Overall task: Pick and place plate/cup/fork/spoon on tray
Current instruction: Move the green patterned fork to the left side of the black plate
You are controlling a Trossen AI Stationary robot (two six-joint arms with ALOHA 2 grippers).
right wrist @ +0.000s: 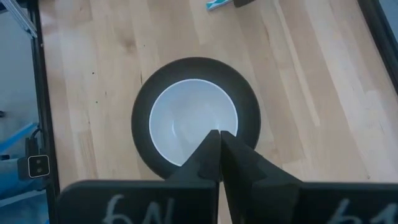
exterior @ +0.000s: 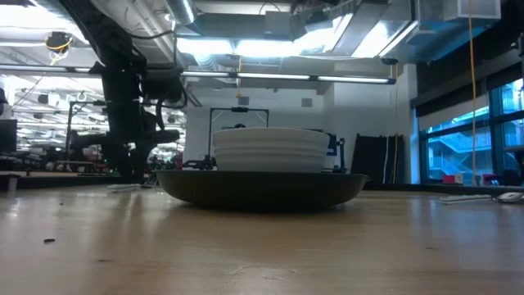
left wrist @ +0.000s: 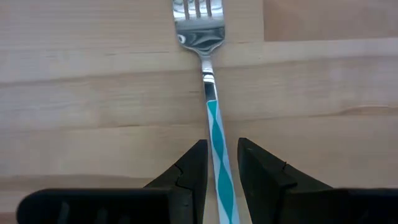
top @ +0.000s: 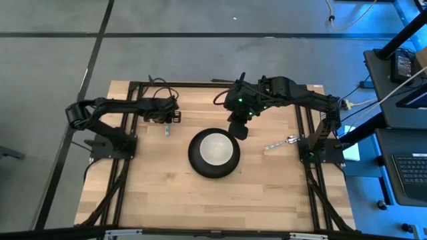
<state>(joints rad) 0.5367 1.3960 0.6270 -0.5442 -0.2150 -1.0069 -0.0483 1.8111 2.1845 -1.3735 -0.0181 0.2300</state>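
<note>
The plate (top: 213,155), a matte-black disc, lies just below the centre of the high view on the wooden table (top: 153,193), with the white cup (top: 217,148) seated inside it; in the low view the cup (exterior: 270,149) rises as a ribbed white stack above the plate's dark rim (exterior: 262,188). The fork (left wrist: 214,124) has silver prongs and a handle banded in teal and white; it lies flat on the wood left of the plate, apart from it. The left gripper (left wrist: 219,168) straddles the fork's handle, fingers slightly apart on either side, closure on the handle not confirmed. The right gripper (right wrist: 219,152) sits above the upper right of the plate with fingers pressed together and nothing between them. The spoon (top: 280,143) lies right of the plate, close to the table's right frame rail. Bare wood is open across the whole lower half of the table, and a clear strip separates plate from fork.
</note>
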